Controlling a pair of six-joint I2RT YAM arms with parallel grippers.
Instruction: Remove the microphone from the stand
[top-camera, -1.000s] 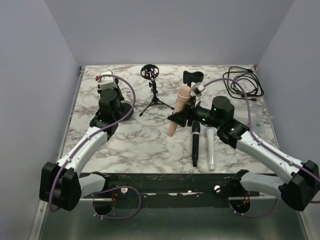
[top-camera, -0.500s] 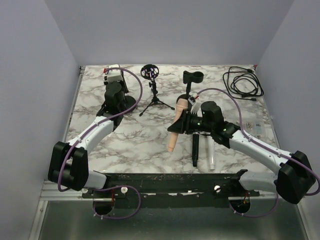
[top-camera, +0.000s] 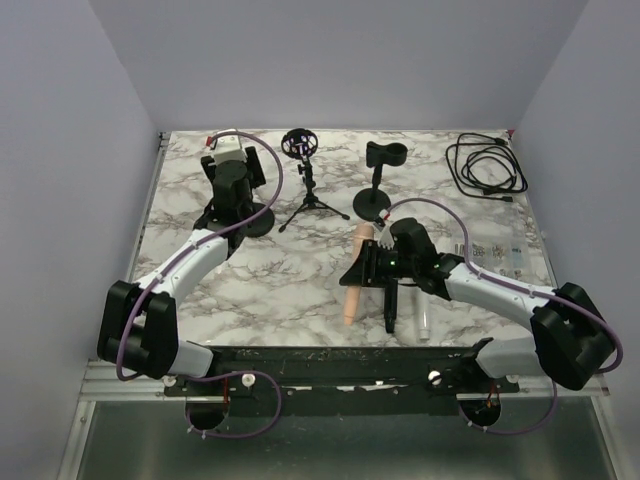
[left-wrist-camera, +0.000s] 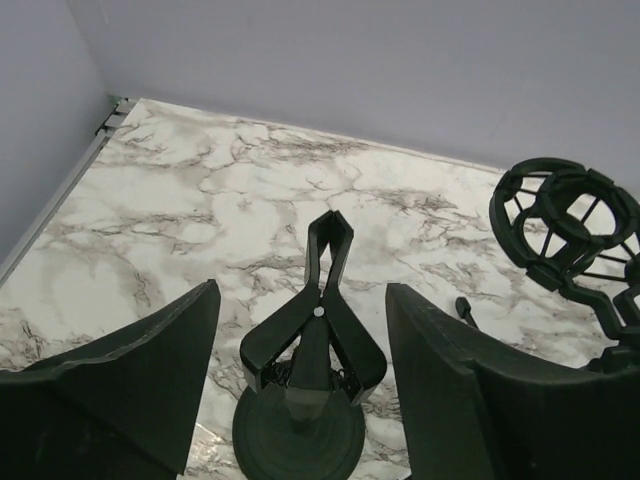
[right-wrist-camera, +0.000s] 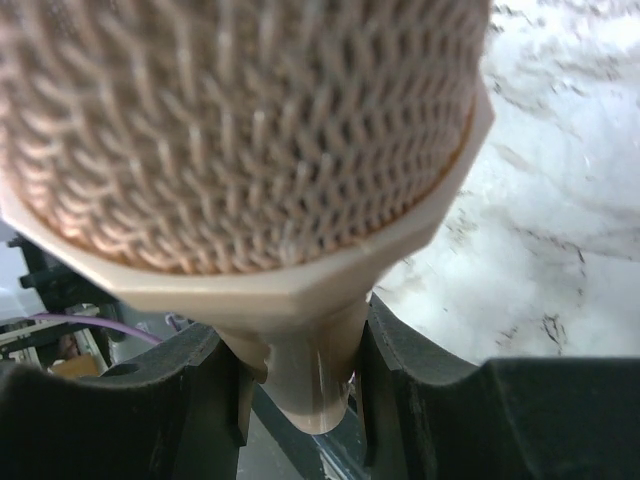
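The peach microphone (top-camera: 353, 285) is off every stand, clamped by its handle in the right gripper (right-wrist-camera: 300, 375). It slants low over the marble table (top-camera: 265, 285), perhaps touching it. The left gripper (left-wrist-camera: 300, 300) hangs spread around an empty clip stand (left-wrist-camera: 312, 335).

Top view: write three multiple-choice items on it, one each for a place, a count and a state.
1. Where is the cable? A far right corner; B far left corner; C near edge.
2. How many microphones are there? A one; B three; C five.
3. The right gripper is: A open; B shut on the beige microphone; C out of view.
Key: A, it lies coiled by the far right corner; B, the beige one plus black microphone and white microphone; B, its fingers clamp the handle.
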